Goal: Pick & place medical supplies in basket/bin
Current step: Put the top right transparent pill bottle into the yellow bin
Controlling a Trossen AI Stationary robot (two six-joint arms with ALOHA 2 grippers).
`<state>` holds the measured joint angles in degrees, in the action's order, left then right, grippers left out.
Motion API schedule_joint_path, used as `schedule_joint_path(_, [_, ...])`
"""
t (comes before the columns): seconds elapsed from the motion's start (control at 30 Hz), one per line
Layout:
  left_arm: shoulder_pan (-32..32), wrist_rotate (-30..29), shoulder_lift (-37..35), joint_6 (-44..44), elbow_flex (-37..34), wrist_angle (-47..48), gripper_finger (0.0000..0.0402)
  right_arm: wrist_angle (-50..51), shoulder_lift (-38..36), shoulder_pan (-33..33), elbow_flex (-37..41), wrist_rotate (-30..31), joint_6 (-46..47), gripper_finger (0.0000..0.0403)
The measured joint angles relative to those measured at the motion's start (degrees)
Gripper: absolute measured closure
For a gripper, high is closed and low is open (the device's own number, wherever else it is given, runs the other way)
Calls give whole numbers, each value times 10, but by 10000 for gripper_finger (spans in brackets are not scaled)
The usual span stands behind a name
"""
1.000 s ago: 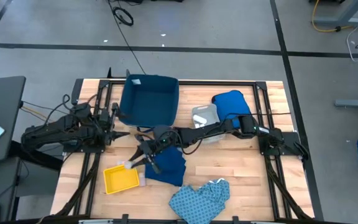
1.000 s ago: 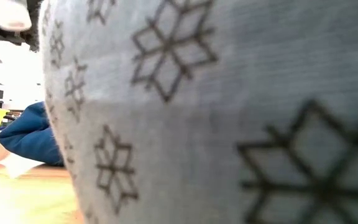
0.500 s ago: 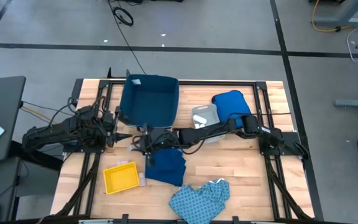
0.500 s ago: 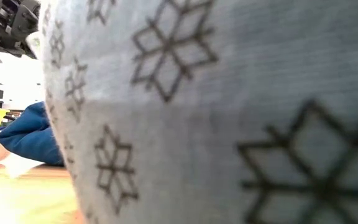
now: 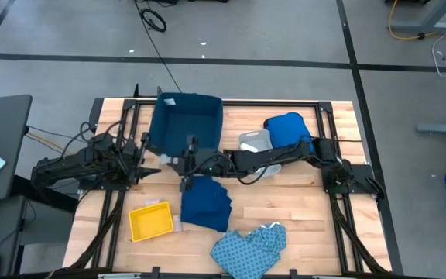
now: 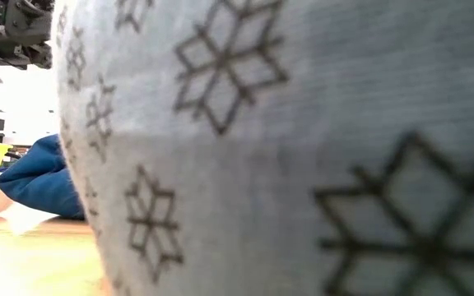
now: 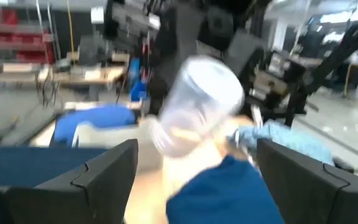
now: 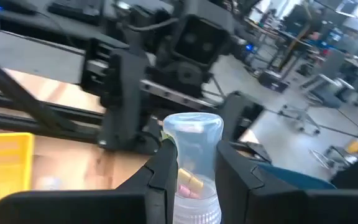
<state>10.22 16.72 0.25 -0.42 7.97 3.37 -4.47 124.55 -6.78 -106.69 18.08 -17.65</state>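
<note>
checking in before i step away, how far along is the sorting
Early. Done: the yellow tray looks empty; the navy bin looks empty. In hand: the right claw grips a clear vial between navy bin and dark navy garment; the left claw waits open nearby. Left: that garment, the light blue patterned garment, and the vial.
</note>
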Motion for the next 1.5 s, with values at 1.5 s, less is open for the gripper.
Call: schedule_joint_path(1.5, [-133,-96,195,34,-74,-397,163,-60,0,10,6,-154,43,328])
